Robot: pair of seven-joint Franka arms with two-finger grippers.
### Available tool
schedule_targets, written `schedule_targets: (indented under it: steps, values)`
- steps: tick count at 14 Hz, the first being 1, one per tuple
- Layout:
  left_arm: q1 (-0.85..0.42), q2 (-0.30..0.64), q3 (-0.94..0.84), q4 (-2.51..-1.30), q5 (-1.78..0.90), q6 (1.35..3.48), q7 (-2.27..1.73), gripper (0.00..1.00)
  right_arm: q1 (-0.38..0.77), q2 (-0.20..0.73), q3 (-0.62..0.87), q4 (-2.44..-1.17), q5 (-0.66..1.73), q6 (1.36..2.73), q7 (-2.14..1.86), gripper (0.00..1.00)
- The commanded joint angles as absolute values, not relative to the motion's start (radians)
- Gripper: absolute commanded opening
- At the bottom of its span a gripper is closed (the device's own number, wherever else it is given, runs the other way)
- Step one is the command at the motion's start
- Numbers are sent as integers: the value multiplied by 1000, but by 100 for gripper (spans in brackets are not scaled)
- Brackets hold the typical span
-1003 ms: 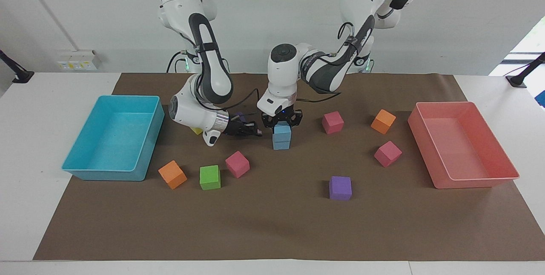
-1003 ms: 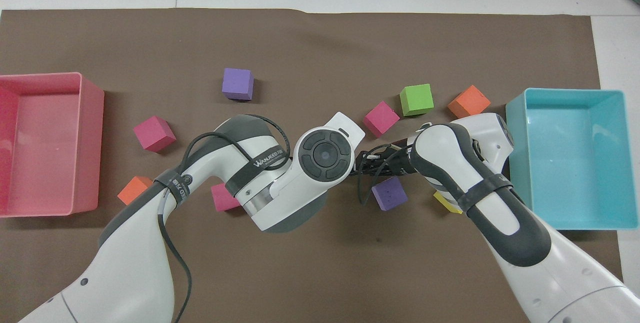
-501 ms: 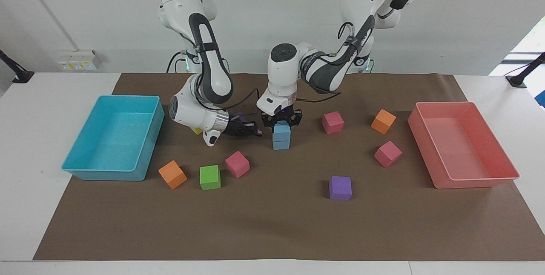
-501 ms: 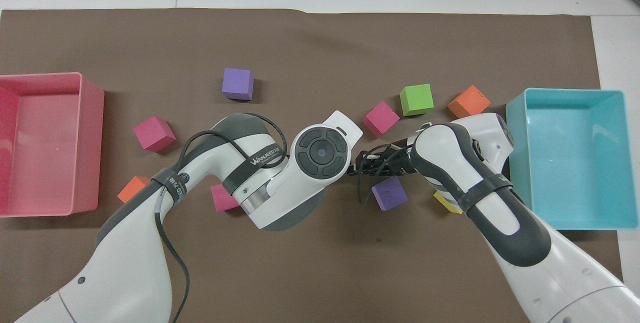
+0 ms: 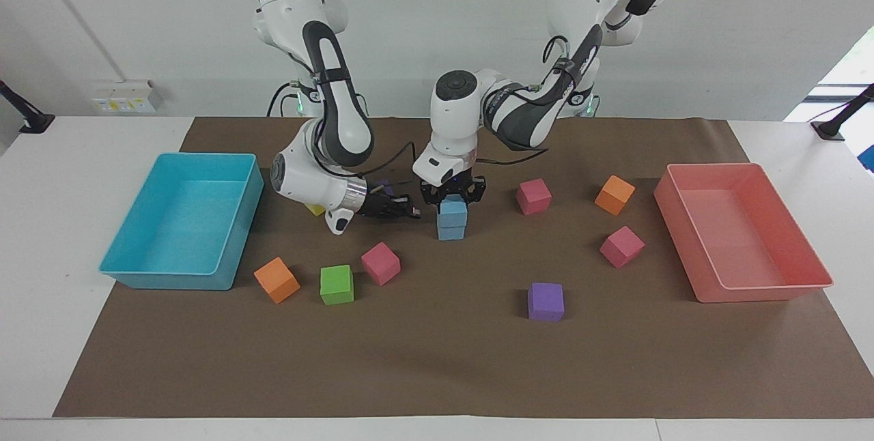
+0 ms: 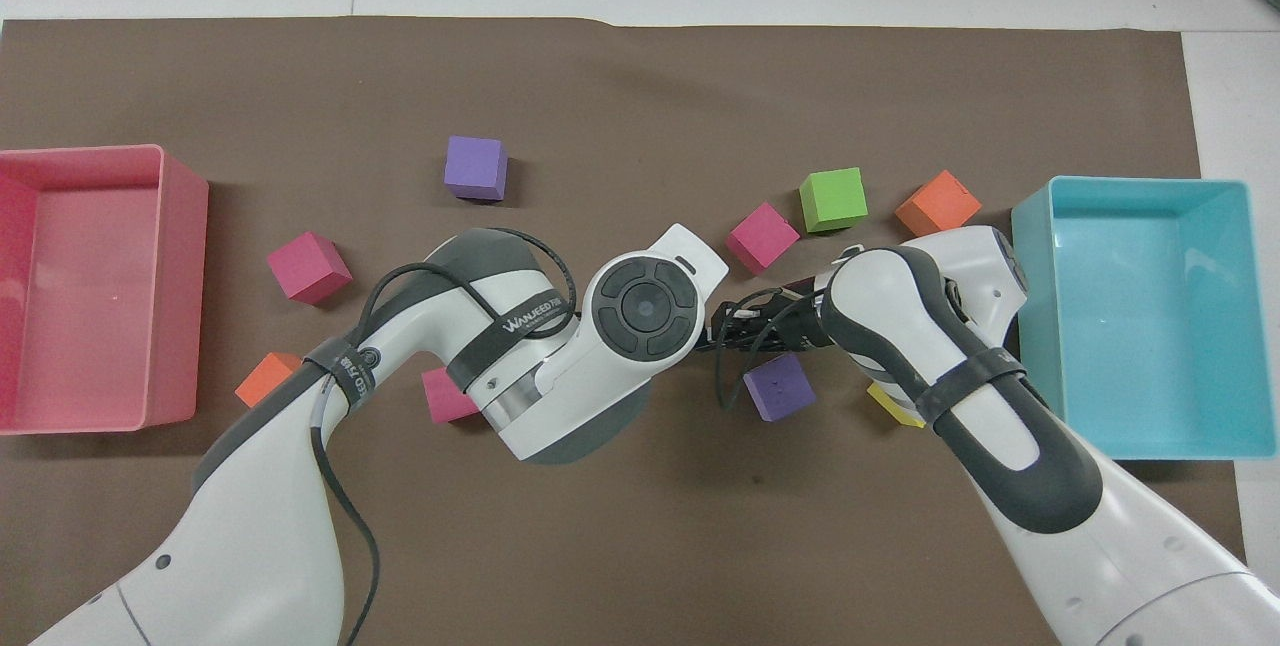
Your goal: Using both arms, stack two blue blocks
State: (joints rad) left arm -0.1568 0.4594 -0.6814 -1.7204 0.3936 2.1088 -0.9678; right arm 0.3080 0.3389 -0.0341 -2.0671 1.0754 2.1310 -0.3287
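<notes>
White wall is backing a bench [image 5: 82,154] covered by a brown paper mat [image 5: 437,359], where two small sky-blue foam cubes [image 5: 451,218] are sitting one on the other near the mat's middle, with a magenta foam cube [image 5: 533,196] at their 3 o'clock in the facing view. From above, the left claw [image 5: 451,194] is clenching the upper cube's sides, pointing straight down. At the stack's 9 o'clock, the right claw [image 5: 408,209] is slanting down just beside it, closed on nothing, apparently waiting. Judging the placement nearly done, the good move is releasing the left claw only once the edges are squarely aligned, then lifting straight up so the light foam is not dragged sideways.
</notes>
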Motion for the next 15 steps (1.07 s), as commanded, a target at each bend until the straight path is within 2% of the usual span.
schedule_targets:
  steps: [1,12,14,15]
  values:
    - [-140,443,-690,-1744,408,2118,-968,15,299,324,-29,-2082,1106,2128,-353,0]
    - [-140,443,-701,-1752,407,2117,-973,16,299,324,-29,-2080,1106,2128,-353,0]
    - [-140,442,-701,-1752,407,2118,-971,22,299,324,-29,-2082,1106,2128,-353,0]
    - [-140,443,-701,-1752,405,2118,-971,36,299,324,-29,-2082,1106,2128,-353,0]
